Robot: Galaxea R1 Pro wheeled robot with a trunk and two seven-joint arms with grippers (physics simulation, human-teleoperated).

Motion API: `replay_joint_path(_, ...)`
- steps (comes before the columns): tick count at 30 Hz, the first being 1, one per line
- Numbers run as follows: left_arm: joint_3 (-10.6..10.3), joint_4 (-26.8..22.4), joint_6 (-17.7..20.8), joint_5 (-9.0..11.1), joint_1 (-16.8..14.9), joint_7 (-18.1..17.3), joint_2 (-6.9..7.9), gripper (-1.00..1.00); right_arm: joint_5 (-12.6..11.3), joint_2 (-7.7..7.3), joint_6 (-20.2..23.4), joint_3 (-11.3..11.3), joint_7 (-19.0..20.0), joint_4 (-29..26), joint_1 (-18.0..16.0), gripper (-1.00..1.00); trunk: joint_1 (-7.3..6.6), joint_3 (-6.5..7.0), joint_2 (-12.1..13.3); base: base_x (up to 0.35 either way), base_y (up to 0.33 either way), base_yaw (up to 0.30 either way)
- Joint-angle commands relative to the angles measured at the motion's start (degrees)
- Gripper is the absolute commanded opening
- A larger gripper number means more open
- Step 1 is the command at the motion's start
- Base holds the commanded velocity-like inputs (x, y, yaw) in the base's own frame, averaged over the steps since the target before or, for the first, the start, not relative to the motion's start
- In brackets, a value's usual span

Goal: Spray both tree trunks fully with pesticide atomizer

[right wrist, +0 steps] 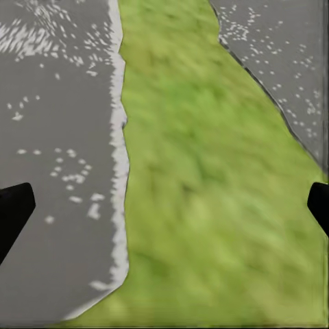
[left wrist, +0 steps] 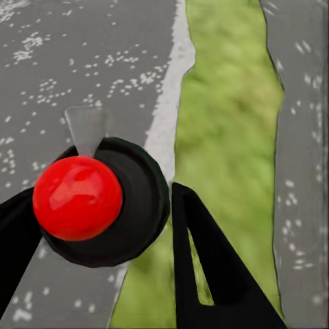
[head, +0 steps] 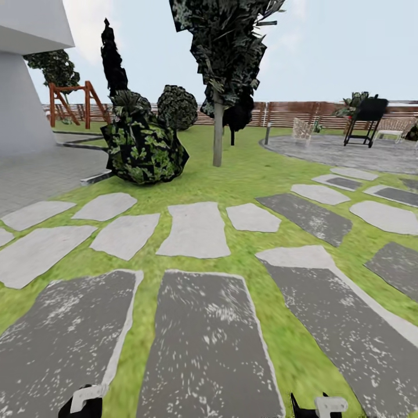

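Left gripper (head: pixel 86 402): at 7 o'clock, low over a dark speckled stepping stone (head: pixel 64 342). Its fingers (left wrist: pixel 199 260) are spread apart and grasp the pesticide atomizer. In the wrist view its red-domed black top (left wrist: pixel 79 197) sits between them.
Right gripper (right wrist: pixel 164 209): at 5 o'clock, released wide with its tips far apart. It hangs over a grass strip (right wrist: pixel 205 192) between two stones.
Floor: green lawn threaded with pale and dark stones, running out toward 12 o'clock.
Middle distance: a dark leafy shrub (head: pixel 142 145) at 11 o'clock.
Tree trunk (head: pixel 217 136): a pale, straight column at 12 o'clock, standing in grass just beyond the shrub, with dark foliage above.
Far edge: a brown slat fence (head: pixel 290 113) from 12 to 2 o'clock and a black grill (head: pixel 366 119) on the patio at 2 o'clock.
Step in hand: probably travel, with the pesticide atomizer already in hand.
Next move: likely drive on over the lawn to a tree, then spray its trunk.
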Motion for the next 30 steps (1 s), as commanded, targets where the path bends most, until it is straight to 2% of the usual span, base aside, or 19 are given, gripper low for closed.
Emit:
replay_joint_path(1,0.02,0.03,-0.18,0.10,-0.01,0.04,0.00,-1.00,0.16,0.01,-0.17,-0.14,-0.02,0.07,-0.05,1.00,-0.24,0.14,0.40,0.000,0.000,-0.300)
replay_joint_path(30,0.02,0.04,-0.18,0.10,-0.01,0.04,0.00,-1.00,0.16,0.02,-0.17,-0.14,-0.02,0.07,-0.05,1.00,-6.61,5.34,12.03,0.000,0.000,-0.300)
